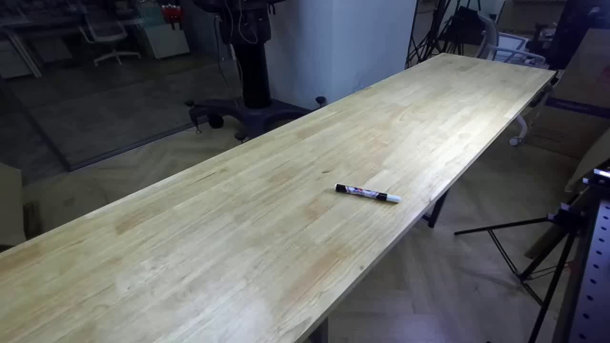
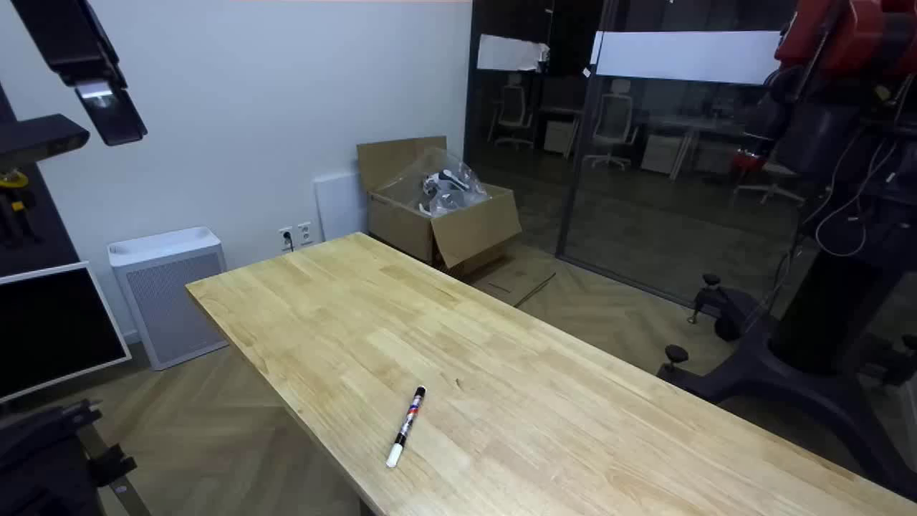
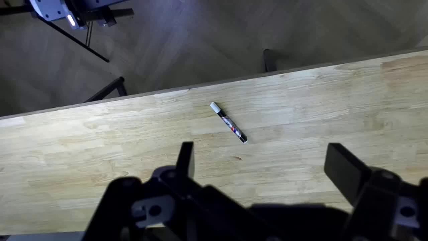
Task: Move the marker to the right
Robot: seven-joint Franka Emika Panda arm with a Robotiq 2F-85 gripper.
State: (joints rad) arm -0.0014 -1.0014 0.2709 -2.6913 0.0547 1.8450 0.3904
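Note:
The marker is a thin black-ended stick with a printed silvery band, a touch of red and blue, and a pale cap. It lies flat on the long wooden table, near one long edge, in both exterior views: marker (image 1: 367,193), table (image 1: 214,238); marker (image 2: 407,423), table (image 2: 544,401). In the wrist view the marker (image 3: 230,123) lies slantwise on the table (image 3: 100,160), beyond the fingertips. My gripper (image 3: 261,147) is wide open and empty, above the table and apart from the marker. I cannot make out the gripper in the exterior views.
A black tripod (image 1: 529,276) stands on the floor near one long side of the table. A dark wheeled stand (image 1: 252,81) is near the opposite side. A cardboard box (image 2: 401,222) and a white air purifier (image 2: 172,301) stand beyond a table end.

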